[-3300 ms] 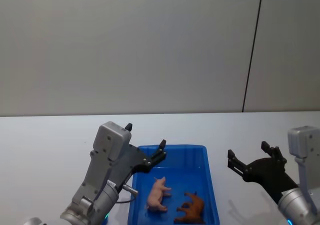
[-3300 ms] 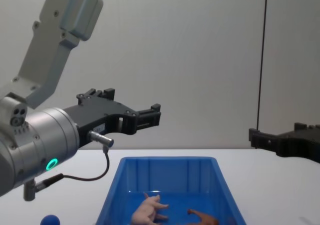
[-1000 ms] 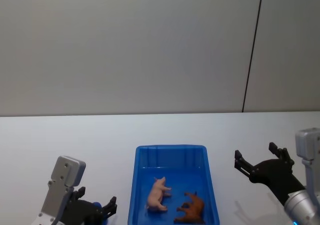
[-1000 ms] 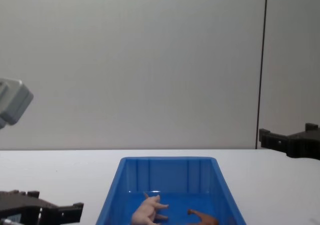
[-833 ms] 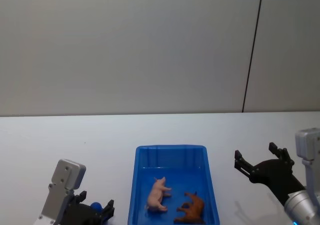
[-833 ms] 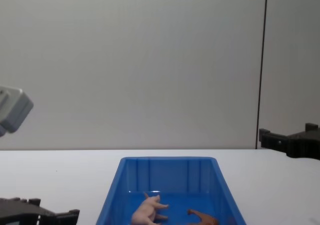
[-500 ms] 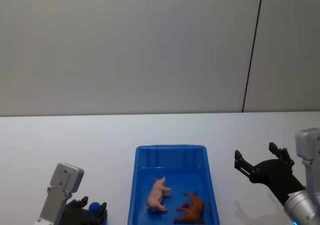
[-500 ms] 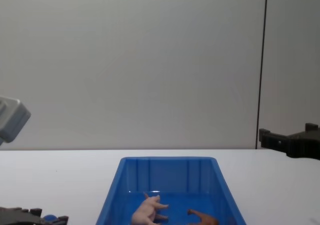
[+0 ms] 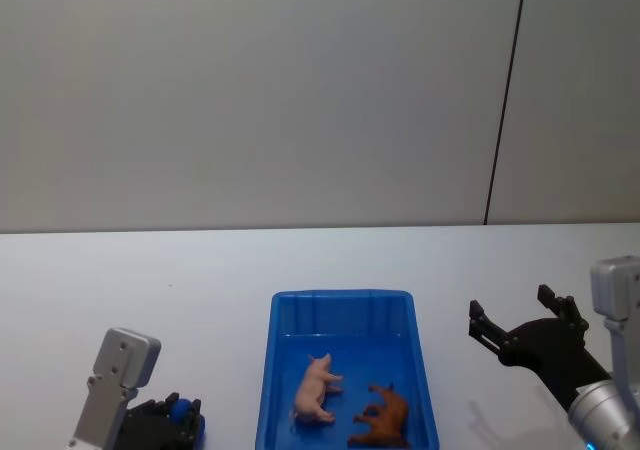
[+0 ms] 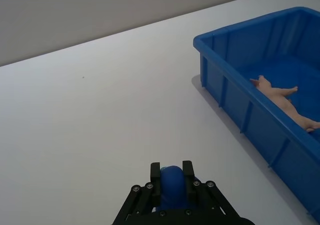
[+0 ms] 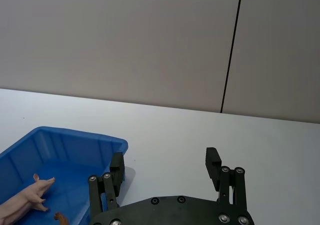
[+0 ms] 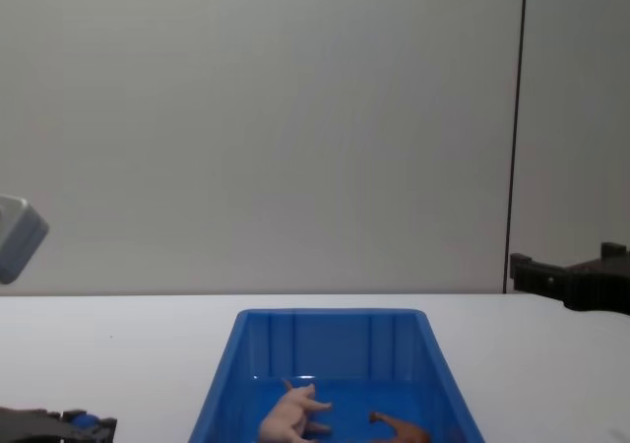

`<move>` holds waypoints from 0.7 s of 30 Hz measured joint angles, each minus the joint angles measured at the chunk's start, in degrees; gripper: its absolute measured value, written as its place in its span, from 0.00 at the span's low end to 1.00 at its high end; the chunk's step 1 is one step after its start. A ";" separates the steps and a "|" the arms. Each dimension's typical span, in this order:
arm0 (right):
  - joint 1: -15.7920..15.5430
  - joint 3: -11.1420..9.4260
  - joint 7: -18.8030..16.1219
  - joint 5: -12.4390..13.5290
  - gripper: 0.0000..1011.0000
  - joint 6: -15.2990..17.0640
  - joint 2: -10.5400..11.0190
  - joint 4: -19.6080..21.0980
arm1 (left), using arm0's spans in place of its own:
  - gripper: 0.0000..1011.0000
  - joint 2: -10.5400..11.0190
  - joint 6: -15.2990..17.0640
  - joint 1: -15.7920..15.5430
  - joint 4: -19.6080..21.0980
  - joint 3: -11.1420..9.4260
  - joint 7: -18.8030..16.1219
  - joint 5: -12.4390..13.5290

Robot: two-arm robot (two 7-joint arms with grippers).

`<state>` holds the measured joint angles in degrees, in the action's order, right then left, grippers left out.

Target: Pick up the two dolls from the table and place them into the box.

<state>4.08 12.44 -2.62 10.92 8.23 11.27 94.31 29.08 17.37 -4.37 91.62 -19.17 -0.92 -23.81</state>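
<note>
The pale pink pig (image 9: 316, 388) and the brown four-legged animal (image 9: 385, 417) lie side by side inside the blue box (image 9: 340, 296), the pig on the left. The chest view shows the pig (image 12: 290, 413) and the brown animal (image 12: 404, 429) low in the box (image 12: 330, 314). My left gripper (image 9: 176, 416) sits low on the white table (image 9: 150, 290), left of the box, shut on a small blue rounded toy (image 10: 172, 184). To the right of the box, my right gripper (image 9: 512, 310) hovers open above the table with nothing in it.
A plain grey wall with a dark vertical seam (image 9: 505, 100) backs the table. Bare tabletop stretches left of the box and behind it (image 10: 100, 100). The box's near-left corner (image 10: 200, 40) is a short way from my left gripper.
My left gripper sank lower beside the box and its fingers closed on the blue toy. The right arm and the two dolls in the box stayed still.
</note>
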 joint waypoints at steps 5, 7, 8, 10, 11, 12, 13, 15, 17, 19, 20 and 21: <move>0.00 0.00 0.00 0.00 0.99 0.00 0.00 0.00 | 0.23 -0.08 -1.74 0.01 -0.05 0.16 0.26 0.28; 0.00 0.00 0.00 0.00 0.99 0.00 0.00 0.00 | 0.22 -0.12 -2.80 -0.02 0.01 0.27 0.41 0.49; 0.00 0.00 0.00 0.00 0.99 0.00 0.00 0.00 | 0.21 -0.12 -3.50 -0.08 0.19 0.38 0.53 0.66; 0.00 0.00 0.00 0.00 0.99 0.00 0.00 0.00 | 0.21 -0.13 -4.22 -0.15 0.41 0.46 0.70 0.86; 0.00 0.00 0.00 0.00 0.99 0.00 0.00 0.00 | 0.20 -0.13 -4.44 -0.19 0.52 0.50 0.75 0.91; 0.00 0.00 0.00 0.00 0.99 0.00 0.00 0.00 | 0.20 -0.15 -5.18 -0.35 0.84 0.62 0.99 1.17; 0.00 0.00 0.00 0.00 0.99 0.00 0.00 0.00 | 0.20 -0.15 -5.18 -0.35 0.84 0.62 0.99 1.17; 0.00 0.00 0.00 0.00 0.99 0.00 0.00 0.00 | 0.18 -0.20 -6.20 -0.61 1.29 0.75 1.49 1.55; 0.00 0.00 0.00 0.00 0.99 0.00 0.00 0.00 | 0.18 -0.25 -6.80 -0.83 1.59 0.84 1.81 1.79; 0.00 0.00 0.00 0.00 0.99 0.00 0.00 0.00 | 0.17 -0.49 -8.06 -1.49 2.18 0.96 3.01 2.38; 0.00 0.00 0.00 0.00 0.99 0.00 0.00 0.00 | 0.16 -0.49 -8.06 -1.49 2.18 0.96 3.01 2.38; 0.00 0.00 0.00 0.00 0.99 0.00 0.00 0.00 | 0.16 -0.69 -8.58 -1.91 2.45 0.99 3.64 2.68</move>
<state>4.08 12.44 -2.62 10.92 8.23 11.27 94.31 28.39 8.79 -6.28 94.07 -18.18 2.72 -21.13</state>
